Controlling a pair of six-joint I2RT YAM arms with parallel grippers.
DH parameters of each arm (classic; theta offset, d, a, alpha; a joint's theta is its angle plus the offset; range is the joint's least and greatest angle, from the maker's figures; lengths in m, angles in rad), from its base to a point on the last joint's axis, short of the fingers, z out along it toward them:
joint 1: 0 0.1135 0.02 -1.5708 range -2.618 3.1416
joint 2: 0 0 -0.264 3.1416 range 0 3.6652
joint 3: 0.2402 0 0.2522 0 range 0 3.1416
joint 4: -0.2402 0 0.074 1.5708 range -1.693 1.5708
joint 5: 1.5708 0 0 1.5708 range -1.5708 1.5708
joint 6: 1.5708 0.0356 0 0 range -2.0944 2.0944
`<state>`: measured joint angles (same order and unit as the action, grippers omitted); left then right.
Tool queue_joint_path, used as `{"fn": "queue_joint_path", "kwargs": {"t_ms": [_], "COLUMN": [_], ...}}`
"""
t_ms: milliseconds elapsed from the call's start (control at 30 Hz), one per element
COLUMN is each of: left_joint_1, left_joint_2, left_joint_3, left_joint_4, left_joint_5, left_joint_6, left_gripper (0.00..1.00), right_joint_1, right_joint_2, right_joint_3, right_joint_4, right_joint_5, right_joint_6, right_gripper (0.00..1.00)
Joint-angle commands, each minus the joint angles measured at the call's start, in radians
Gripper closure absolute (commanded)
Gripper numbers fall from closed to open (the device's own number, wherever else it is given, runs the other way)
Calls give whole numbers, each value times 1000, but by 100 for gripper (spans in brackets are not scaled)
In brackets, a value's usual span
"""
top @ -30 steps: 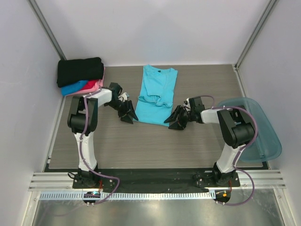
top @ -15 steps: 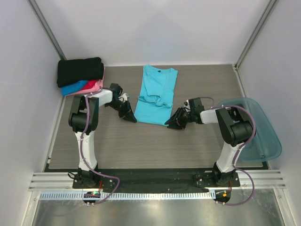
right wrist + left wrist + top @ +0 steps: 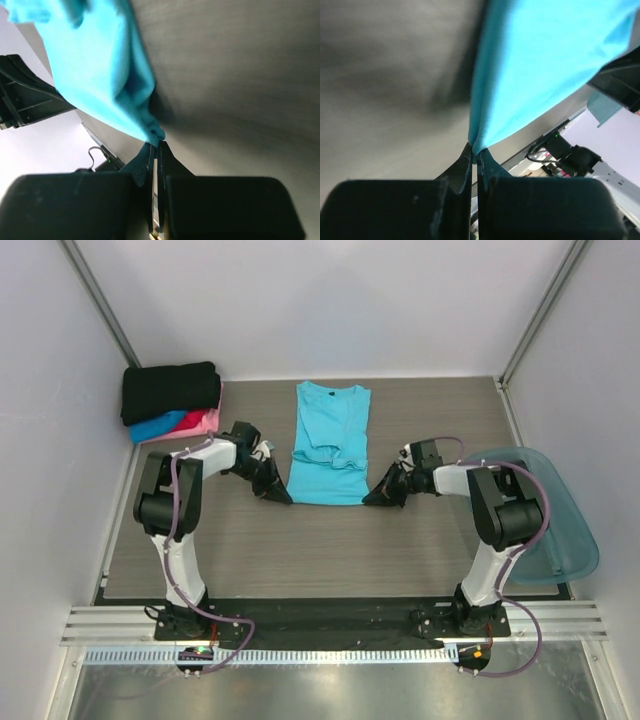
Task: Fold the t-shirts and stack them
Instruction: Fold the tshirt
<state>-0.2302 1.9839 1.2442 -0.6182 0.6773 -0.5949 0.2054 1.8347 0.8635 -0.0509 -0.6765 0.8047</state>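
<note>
The big grey counter (image 3: 300,550) has everything on it. At its right edge sits a see-through teal tub (image 3: 560,530), off to the side and out of the way.

The turquoise t-shirt (image 3: 330,445) lies in the middle of the counter, neck at the far end. Its sides are already folded in, so it looks long and thin. I think the next fold brings the bottom up toward the neck.

In the far left corner is a pile of folded shirts: a black t-shirt (image 3: 170,390) on top, then a pink-red t-shirt (image 3: 203,420) and a blue t-shirt (image 3: 158,428) under it. This looks like the place where finished shirts go.

The left gripper (image 3: 276,490) pinches the near left corner of the turquoise shirt. Its wrist camera shows the fingers closed tight on the cloth. The right gripper (image 3: 386,492) pinches the near right corner the same way, with a little bunch of cloth at its tips. Holding both corners keeps the bottom edge flat.

A moment ago the shirt lay a bit crooked. Now it sits straighter, and the bottom edge runs level between the two grippers. The right gripper has moved a little farther from the arms.
</note>
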Motion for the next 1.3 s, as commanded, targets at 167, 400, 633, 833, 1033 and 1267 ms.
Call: {"fn": "queue_joint_path", "kwargs": {"t_ms": [167,400,633,833,1033,1267], "left_joint_1": [-60,-64,-61,-38,-18,-12], "left_joint_2": [-218,-350,-456,-482,-433,-275], "left_joint_3": [-78,-152,-166,-134,-77,75], "left_joint_4": [48,41,26,25,60,61], "left_joint_5": [21,27,30,37,59,57], "left_joint_6": [-51,-55,-36,-40,-59,-42], "left_gripper": [100,100,100,100,100,100], "right_joint_1": [-24,-23,-23,-23,-23,-32], "right_joint_2": [-222,-343,-419,-422,-394,-267], "right_joint_3": [34,40,114,207,261,324], "right_joint_4": [-271,-303,-320,-365,-376,-302], "right_joint_5": [-57,-60,-40,-20,5,34], "right_joint_6": [-159,-171,-205,-255,-280,-308], "right_gripper": [99,99,98,99,99,99]}}
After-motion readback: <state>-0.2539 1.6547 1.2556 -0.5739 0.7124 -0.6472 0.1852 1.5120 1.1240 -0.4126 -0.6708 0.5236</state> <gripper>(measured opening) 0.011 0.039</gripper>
